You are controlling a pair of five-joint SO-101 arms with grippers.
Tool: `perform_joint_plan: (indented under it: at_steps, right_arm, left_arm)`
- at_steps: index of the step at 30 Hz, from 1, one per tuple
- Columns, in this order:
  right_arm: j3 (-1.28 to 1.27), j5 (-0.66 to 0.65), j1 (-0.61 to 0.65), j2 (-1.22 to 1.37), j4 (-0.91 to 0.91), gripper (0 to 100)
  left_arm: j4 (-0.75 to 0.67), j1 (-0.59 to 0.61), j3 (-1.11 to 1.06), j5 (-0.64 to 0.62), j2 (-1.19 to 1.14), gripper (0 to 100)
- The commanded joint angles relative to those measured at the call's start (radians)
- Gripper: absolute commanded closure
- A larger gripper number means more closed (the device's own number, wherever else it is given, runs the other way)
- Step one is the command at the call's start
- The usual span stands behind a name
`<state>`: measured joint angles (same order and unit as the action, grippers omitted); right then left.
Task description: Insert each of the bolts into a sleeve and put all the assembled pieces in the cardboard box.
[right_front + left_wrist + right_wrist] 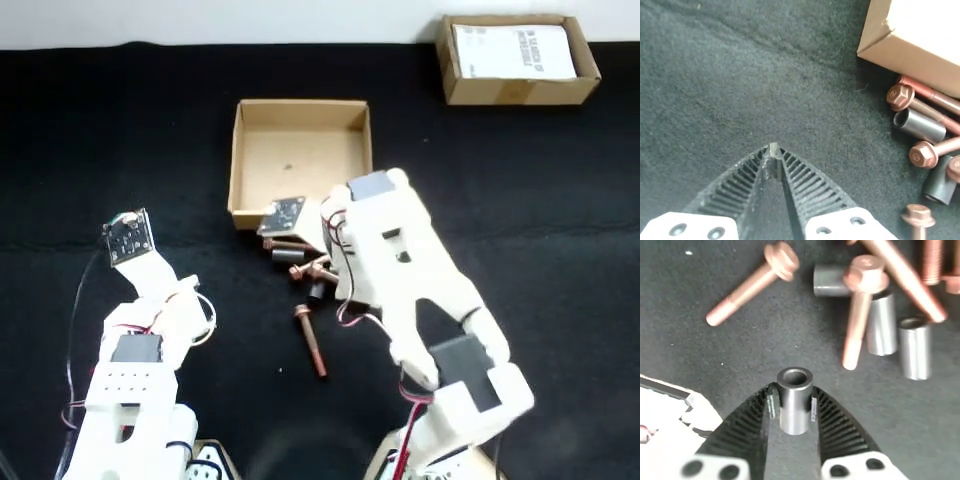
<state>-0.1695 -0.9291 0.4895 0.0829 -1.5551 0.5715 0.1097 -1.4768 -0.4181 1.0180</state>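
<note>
In the right wrist view my right gripper (795,402) is shut on a dark metal sleeve (794,390), held upright with its bore showing. Beyond it lie copper bolts (747,287) and several loose sleeves (881,322) on the black mat. The left wrist view has my left gripper (774,152) shut on nothing over bare mat, to the side of the bolts (900,95), a sleeve (920,125) and the box corner (920,35). From above, the open cardboard box (300,115) stands behind the pile (300,262), and the right arm (390,250) hangs over that pile.
One bolt (311,342) lies apart, nearer the front than the pile. A second, open cardboard box (515,60) sits at the back right. The left arm (140,330) stands at the front left over open black mat.
</note>
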Motion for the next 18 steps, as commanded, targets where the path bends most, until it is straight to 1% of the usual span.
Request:
perform_joint_plan:
  at_steps: [1, 3, 11, 14, 18]
  right_arm:
    - [0.045, -0.003, -0.012, -0.101, -0.015, 99.1]
    - [0.045, 0.008, -0.012, -0.134, -0.016, 99.1]
    - [0.047, 0.176, -0.091, -0.354, -0.005, 99.1]
    - [0.039, 0.281, -0.136, -0.450, -0.005, 99.1]
    - [0.021, 0.471, -0.220, -0.590, -0.007, 99.1]
  left_arm:
    - [-0.015, 0.005, 0.005, 0.006, -0.004, 99]
    - [-0.015, 0.005, 0.005, 0.006, -0.004, 99]
    - [-0.015, 0.004, 0.005, 0.006, -0.004, 99]
    - [-0.020, 0.004, 0.005, 0.005, -0.004, 99]
    - [-0.051, 0.004, -0.004, 0.002, -0.010, 99]
